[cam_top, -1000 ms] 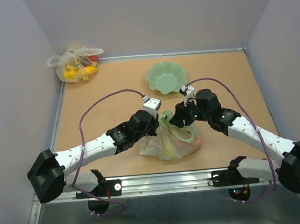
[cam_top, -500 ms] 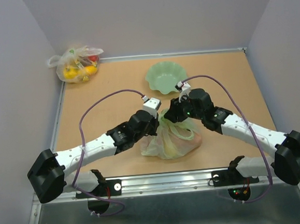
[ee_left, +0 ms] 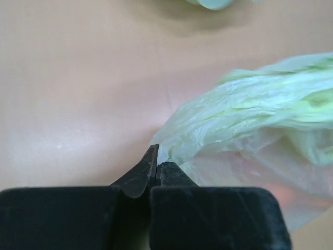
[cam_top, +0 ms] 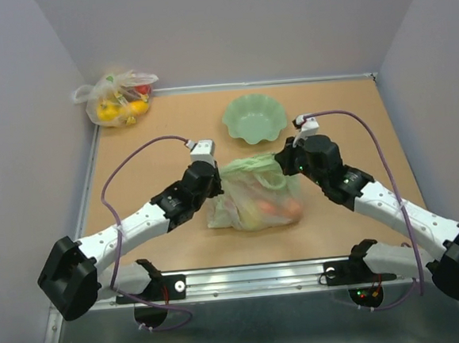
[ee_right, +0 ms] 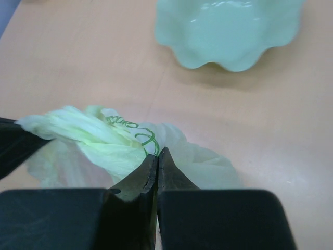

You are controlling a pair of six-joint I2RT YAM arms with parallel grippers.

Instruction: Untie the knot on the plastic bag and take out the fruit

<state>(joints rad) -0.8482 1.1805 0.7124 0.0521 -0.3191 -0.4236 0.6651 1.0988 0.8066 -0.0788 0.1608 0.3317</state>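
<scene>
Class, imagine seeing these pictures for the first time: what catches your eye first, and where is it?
The pale green plastic bag in the middle of the table, stretched between the arms: the left gripper pinches its left edge, the right gripper its right. Orange fruit shows through the film. Behind it stands a green bowl, and a clear bag of yellow and red items sits in the far left corner.

**Bowl and second bag on the bench**

A pale green bowl (cam_top: pixel 252 119) with a scalloped rim stands upright at about twelve o'clock on the tan bench (cam_top: pixel 148 142). A clear whitish bag (cam_top: pixel 118 97) with a tied top sits at the ten o'clock corner, close against the grey wall (cam_top: pixel 26 116). Yellow and red items show through its film. Bowl and bag are well apart. A metal rail (cam_top: pixel 254 278) runs along the bench's six o'clock edge.
</scene>
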